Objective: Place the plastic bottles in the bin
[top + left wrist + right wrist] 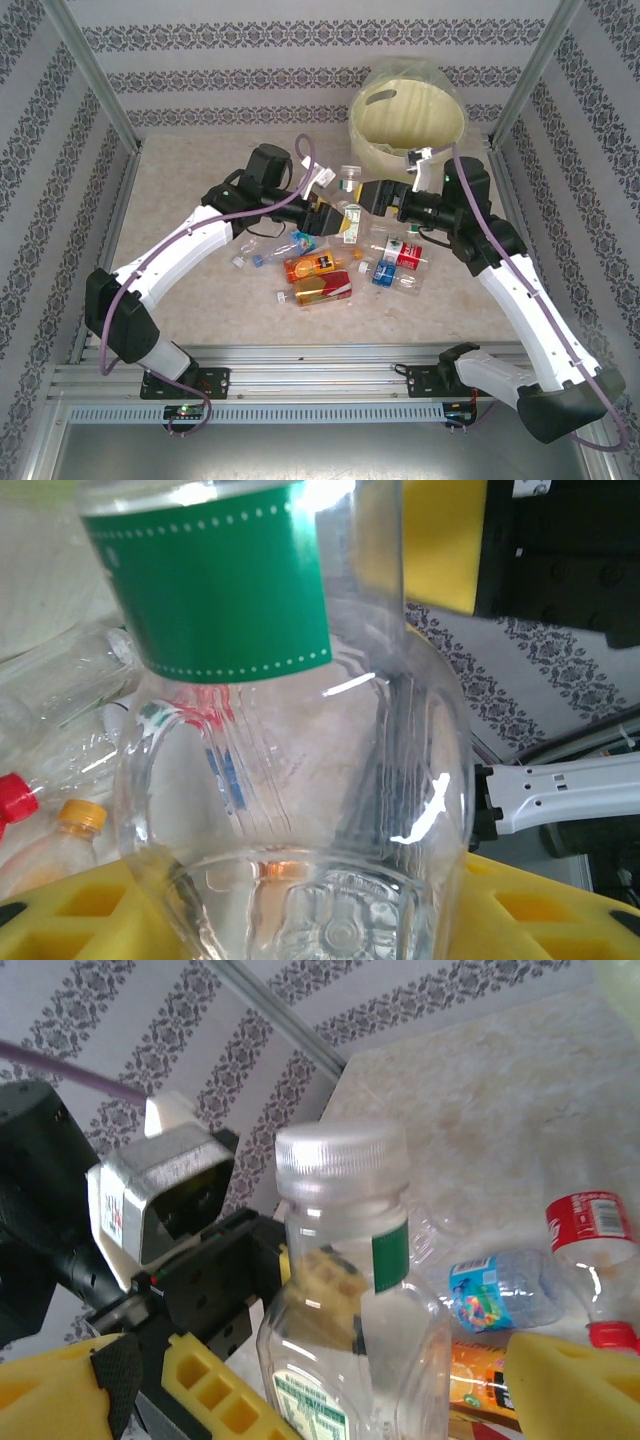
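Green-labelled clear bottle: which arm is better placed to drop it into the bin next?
Right, probably: the left hand clamps the bottle, while the right hand, nearer the bin, stands open to take it.

A: Where does the bin (375, 150) sit?
B: Far right of the table (190, 190), behind the bottle pile (325, 280). The pile lies mid-table, nearer the arm bases than both grippers.
A: And the raised bottle (352, 213)?
B: Between the left gripper (328, 222) and right gripper (375, 197), over the pile's far edge, just in front of the bin.
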Tool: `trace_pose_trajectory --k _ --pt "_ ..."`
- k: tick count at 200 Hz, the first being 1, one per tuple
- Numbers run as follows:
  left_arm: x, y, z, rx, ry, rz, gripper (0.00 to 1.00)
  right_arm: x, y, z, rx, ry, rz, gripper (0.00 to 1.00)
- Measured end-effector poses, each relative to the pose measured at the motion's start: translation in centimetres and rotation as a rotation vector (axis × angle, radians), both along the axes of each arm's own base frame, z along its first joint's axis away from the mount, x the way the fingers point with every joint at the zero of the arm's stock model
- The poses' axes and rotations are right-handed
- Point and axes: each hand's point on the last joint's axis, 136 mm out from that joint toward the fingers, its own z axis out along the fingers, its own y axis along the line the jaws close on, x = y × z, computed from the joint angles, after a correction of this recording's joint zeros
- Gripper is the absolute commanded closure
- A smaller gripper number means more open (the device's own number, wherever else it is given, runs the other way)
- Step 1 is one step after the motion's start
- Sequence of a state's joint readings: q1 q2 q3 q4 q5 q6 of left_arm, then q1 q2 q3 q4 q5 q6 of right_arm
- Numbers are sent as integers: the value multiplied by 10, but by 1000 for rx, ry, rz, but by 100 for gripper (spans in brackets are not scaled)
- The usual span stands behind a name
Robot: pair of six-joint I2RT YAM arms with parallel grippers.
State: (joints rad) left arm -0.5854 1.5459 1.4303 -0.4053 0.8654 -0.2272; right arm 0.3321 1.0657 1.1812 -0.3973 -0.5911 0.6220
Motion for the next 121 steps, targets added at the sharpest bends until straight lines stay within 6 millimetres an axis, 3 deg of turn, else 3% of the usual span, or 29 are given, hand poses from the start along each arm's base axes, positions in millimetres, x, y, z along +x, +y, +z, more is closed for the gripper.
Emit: trace_pose_trajectory --k 91,121 --pt "-18 -14 -1 -24 -24 -59 41 5 5 -14 -22 39 29 20" --pt "-25 -18 -2 -26 -19 -80 41 8 12 -24 -34 63 48 31"
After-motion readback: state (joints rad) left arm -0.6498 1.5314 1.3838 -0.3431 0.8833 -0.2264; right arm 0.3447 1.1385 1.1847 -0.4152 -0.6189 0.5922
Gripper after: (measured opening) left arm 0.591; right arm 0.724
